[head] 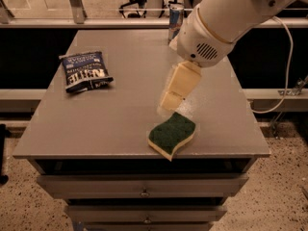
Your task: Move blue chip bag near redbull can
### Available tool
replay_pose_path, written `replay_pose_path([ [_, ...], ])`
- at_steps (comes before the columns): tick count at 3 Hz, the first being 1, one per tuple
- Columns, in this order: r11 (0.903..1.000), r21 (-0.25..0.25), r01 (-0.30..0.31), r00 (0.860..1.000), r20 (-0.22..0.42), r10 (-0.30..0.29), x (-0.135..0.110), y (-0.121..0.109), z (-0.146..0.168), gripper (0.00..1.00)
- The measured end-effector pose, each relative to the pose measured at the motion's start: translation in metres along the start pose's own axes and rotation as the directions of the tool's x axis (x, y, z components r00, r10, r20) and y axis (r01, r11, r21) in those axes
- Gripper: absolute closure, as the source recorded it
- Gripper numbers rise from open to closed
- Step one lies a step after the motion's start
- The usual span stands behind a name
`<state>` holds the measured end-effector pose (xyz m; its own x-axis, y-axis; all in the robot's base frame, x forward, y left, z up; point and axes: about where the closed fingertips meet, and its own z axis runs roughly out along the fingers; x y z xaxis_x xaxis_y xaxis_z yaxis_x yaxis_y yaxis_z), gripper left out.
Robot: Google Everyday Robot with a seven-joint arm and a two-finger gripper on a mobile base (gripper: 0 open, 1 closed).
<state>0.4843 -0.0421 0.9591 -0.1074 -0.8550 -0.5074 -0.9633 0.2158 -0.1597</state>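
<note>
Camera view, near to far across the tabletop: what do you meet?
green sponge → blue chip bag → redbull can. The gripper hangs over the table just beyond the sponge, right of the bag.

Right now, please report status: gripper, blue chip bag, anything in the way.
Gripper over table middle, just beyond green sponge. Blue chip bag flat at left, untouched. Redbull can upright at far edge, arm partly covering it.
</note>
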Motion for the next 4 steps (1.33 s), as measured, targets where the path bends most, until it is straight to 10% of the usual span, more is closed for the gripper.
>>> replay_pose_path([
  [2,0.9999,-0.003,0.015,0.999,0.034,-0.015,-0.01,-0.007,0.0,0.0],
  [4,0.9962,-0.019,0.085,0.979,0.189,-0.079,-0.111,-0.025,0.063,0.0],
])
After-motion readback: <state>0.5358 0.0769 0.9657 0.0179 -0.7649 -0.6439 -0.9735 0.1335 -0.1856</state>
